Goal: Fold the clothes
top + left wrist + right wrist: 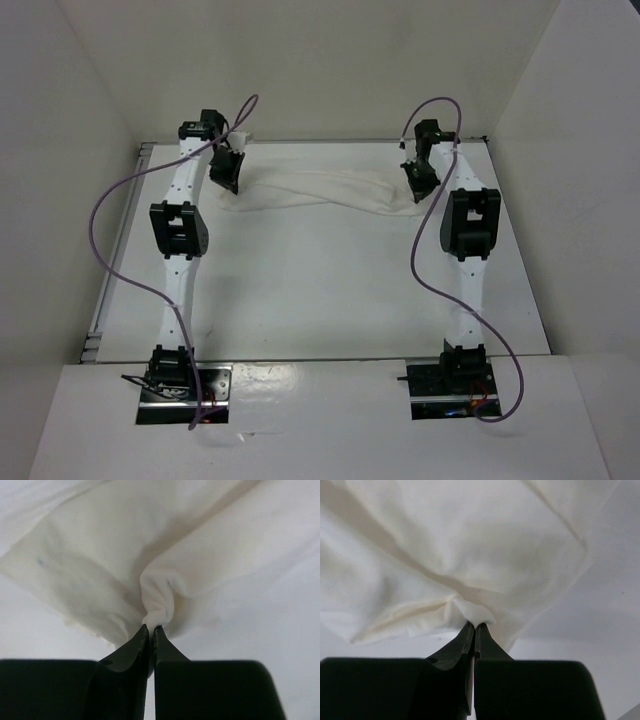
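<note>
Top view: the clothes (320,190) form a white, twisted band at the table's (320,300) 12 o'clock end, strung from the left gripper (225,178) at 11 to the right gripper (418,182) at 1.
Left wrist: the left gripper (151,629) is pinched on a bunched white fold, and wrinkled cloth fans toward 12.
Right wrist: the right gripper (474,626) is clamped on a small peak, with creases spreading toward 10 and 1.

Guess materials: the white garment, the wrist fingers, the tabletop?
Garment: thin soft fabric, cotton-like at a guess, matte off-white; bunches into soft creases where pinched. Fingers: black, smooth, slight sheen, probably plastic, possibly coated metal. Tabletop: hard, white, matte; material unclear.
</note>
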